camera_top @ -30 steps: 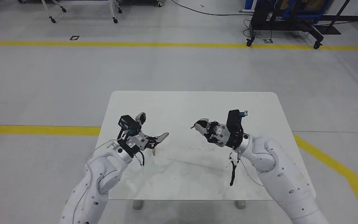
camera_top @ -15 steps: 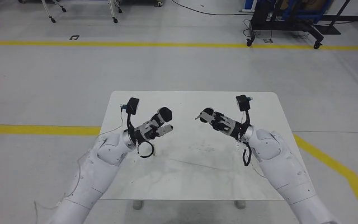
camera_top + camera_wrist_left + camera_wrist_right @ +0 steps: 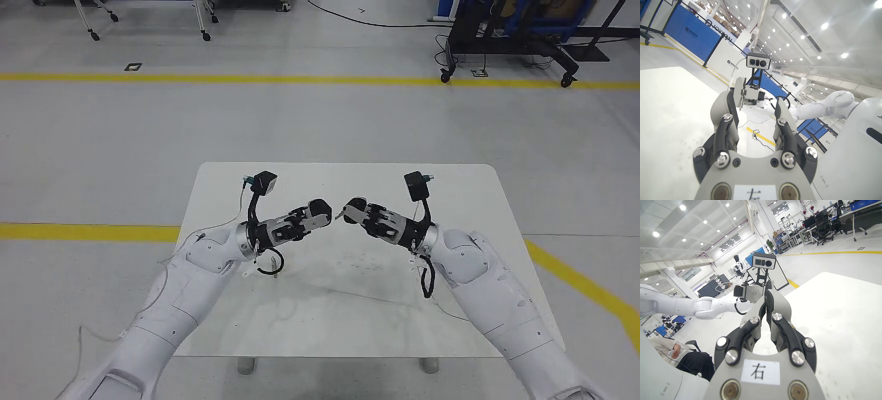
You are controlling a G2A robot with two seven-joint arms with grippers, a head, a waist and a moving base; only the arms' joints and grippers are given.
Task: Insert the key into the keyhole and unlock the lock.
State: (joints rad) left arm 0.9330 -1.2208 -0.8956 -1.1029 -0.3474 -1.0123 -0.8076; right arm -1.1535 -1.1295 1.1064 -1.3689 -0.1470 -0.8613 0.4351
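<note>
Top view gives you both arms held over the white table [image 3: 330,300], a smooth flat slab with rounded corners and faint grey scuffs on its surface. The left gripper [image 3: 320,210] and the right gripper [image 3: 350,210] face each other tip to tip above the middle of the table, near one another but apart. The left one is on the left side and the right one on the right. Each wrist carries a small dark camera box [image 3: 263,183] on a thin black bracket.

From the left wrist view, your left gripper stands about half open. Its fingers [image 3: 730,106] are rounded white shells lined on the inside with black ribbed rubber, and they hinge on black links fixed with bright metal screws. Through the gap between them you see the right gripper end-on, narrow and pale, with its rectangular camera box standing above it.

From the right wrist view, your right gripper is pressed together, with the ribbed black pads [image 3: 769,302] meeting along their length. Whether anything as thin as a key is pinched between them is too small to tell. Beyond the tips, the left gripper shows as a blocky white body with a dark squarish end.

Where the key and the lock sit, you cannot tell from these views.
</note>
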